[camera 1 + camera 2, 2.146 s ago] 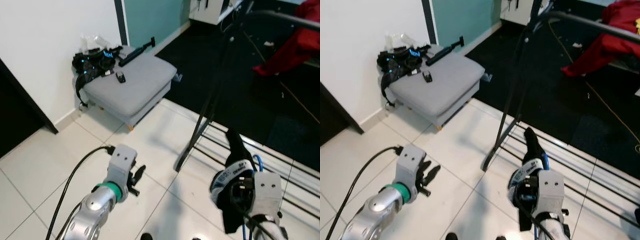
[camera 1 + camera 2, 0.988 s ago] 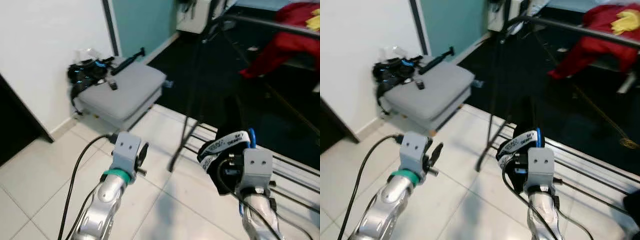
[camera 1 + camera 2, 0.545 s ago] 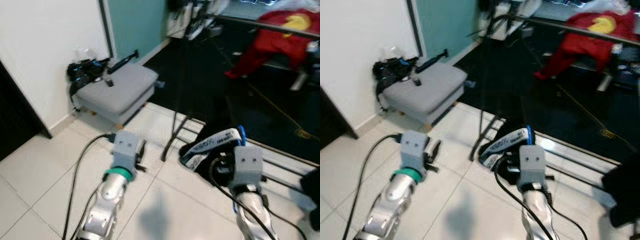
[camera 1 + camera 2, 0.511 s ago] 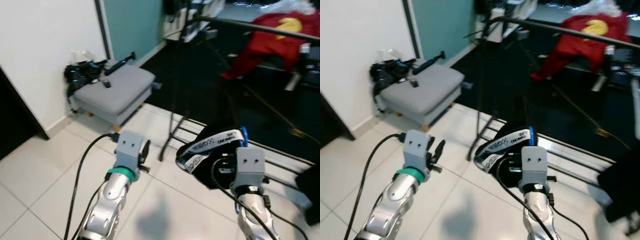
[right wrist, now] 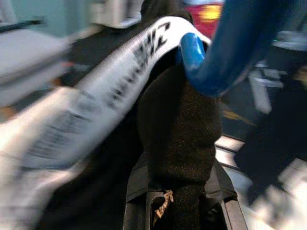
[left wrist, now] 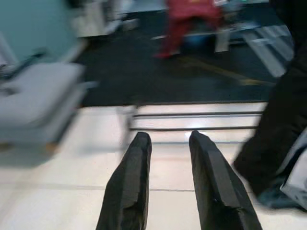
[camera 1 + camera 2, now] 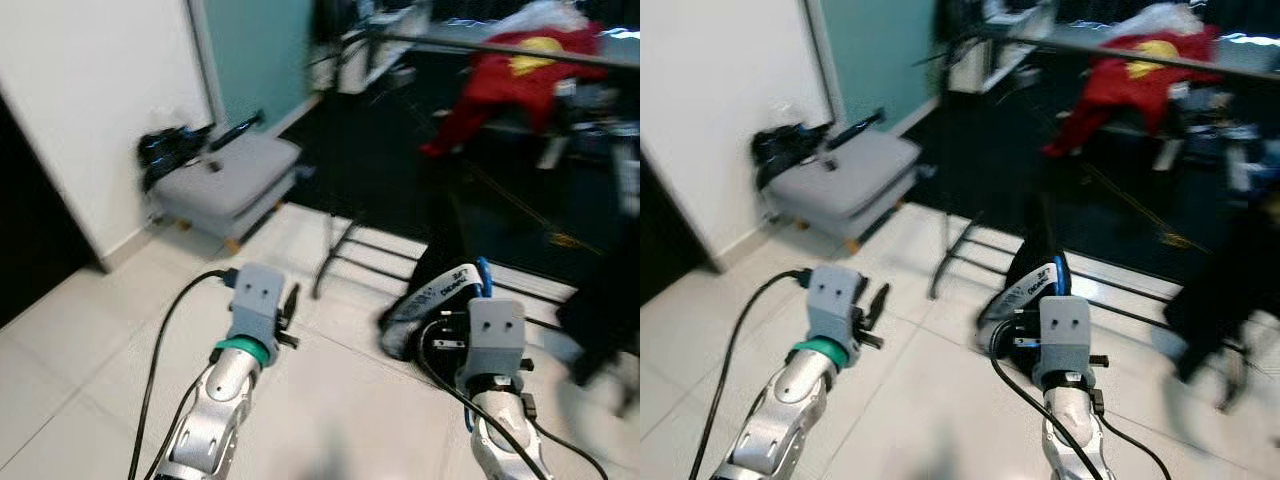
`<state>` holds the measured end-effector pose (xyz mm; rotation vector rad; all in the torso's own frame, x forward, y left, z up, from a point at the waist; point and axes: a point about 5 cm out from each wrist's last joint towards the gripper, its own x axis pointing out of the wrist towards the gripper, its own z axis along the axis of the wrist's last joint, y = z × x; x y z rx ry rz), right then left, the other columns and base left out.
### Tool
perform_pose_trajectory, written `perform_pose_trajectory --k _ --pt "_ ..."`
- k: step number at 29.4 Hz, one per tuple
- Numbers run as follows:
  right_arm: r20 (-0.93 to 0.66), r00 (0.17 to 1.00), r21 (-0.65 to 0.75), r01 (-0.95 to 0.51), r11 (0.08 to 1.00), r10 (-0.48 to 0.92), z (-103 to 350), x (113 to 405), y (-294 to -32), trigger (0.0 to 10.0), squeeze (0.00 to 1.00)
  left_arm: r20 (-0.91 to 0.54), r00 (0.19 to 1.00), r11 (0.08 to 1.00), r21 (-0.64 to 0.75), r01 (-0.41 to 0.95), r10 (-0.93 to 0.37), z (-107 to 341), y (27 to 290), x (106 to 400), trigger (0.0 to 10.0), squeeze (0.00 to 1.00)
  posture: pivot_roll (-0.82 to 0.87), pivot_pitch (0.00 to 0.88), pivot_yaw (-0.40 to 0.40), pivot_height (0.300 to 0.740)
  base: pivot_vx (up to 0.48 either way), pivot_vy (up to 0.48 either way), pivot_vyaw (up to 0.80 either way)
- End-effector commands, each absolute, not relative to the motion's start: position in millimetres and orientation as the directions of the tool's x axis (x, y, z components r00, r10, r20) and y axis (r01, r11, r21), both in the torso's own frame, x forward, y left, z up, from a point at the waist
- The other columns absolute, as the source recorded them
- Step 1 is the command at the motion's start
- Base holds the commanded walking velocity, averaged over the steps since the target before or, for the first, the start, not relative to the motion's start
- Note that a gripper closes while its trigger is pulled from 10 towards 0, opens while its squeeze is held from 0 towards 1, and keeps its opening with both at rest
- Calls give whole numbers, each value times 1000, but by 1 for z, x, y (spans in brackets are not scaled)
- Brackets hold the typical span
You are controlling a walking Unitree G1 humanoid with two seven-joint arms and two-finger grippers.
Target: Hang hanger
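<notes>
The right gripper (image 7: 1040,283) is clamped on the blue hanger (image 5: 225,52), black garment (image 5: 180,120) draped over it. The left gripper (image 6: 168,163) is narrowly open, empty. The rail (image 7: 1160,55) is well above; the hanging cloth could snag.

**A:** ok what's actually in the room here?

**B:** grey footstool (image 7: 228,183) against the white wall (image 7: 100,90), with some black gear (image 7: 165,148) piled at its wall end and a long black stick-like thing (image 7: 235,131) on top. Teal wall panel (image 7: 255,50) right behind it.

**A:** floor?

**B:** pale tiles (image 7: 90,340) up front, then dark carpet (image 7: 385,150) further back. 1 red garment (image 7: 510,65) is draped up at the back, and a dark blurry cloth (image 7: 600,300) hangs on the right side. Can't tell what the white stuff behind is.
</notes>
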<state>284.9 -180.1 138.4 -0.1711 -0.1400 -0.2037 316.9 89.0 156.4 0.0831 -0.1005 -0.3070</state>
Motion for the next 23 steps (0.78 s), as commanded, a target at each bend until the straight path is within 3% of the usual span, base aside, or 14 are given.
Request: perform_pose_trajectory --k 1,23 --pt "144 971 -137 208 968 -188 134 284 -178 10000 0 49 959 959 76 274 -278 152 97 318 10000 0 -351 112 94 740 0 0 -800" --pt "147 976 -117 179 977 -161 134 288 -167 10000 0 46 952 950 94 299 -304 158 105 325 10000 0 -334 126 117 740 0 0 -800"
